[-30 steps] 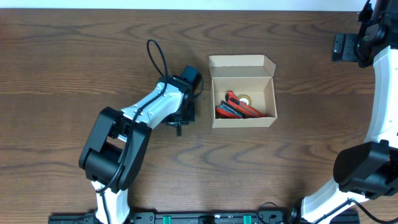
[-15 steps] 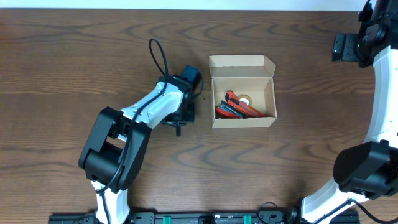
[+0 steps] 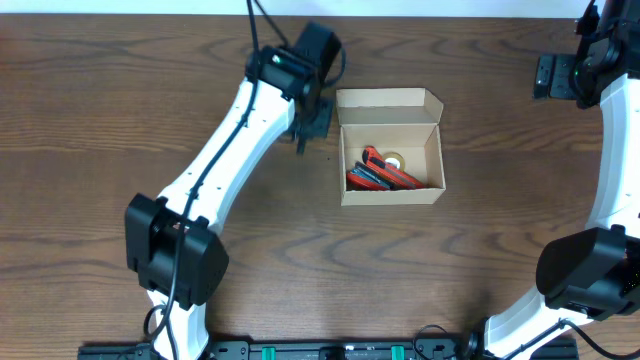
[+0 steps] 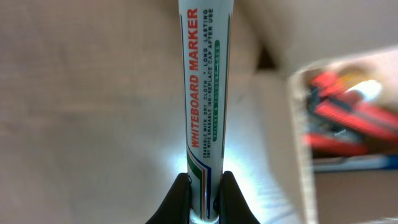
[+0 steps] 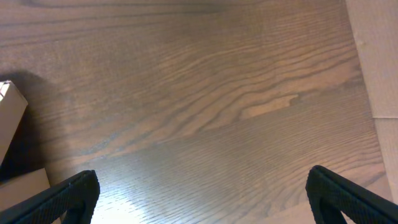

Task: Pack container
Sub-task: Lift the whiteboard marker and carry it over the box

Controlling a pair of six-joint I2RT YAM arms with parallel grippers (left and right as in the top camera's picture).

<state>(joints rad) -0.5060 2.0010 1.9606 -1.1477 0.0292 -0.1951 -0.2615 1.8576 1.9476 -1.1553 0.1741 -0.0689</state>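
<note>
Gripping: the left fingers [image 4: 179, 200] are closed to a narrow gap on the lower end of a whiteboard marker [image 4: 202, 81], one on each side of the barrel.
Marker: white barrel with red lettering, held off the counter [image 3: 90, 110]; wood grain shows beneath it, not cardboard.
Container: the container [image 3: 392, 197] stands open mid-counter, its lid flap folded back on the far side, just to the right of the held marker.
Packed so far: several red box cutters [image 3: 378, 175] and a pale round item [image 3: 397, 160] lie inside; I cannot tell what the round item is.
Right fingers: the right fingers [image 5: 73, 194] are spread wide with nothing between them, well apart from the box near the counter's far right.
Progress: partly done, by my judgement; this marker is in hand but not over the opening.
Left to do: carry it across the box's left wall, release it inside, and probably close the flap.
</note>
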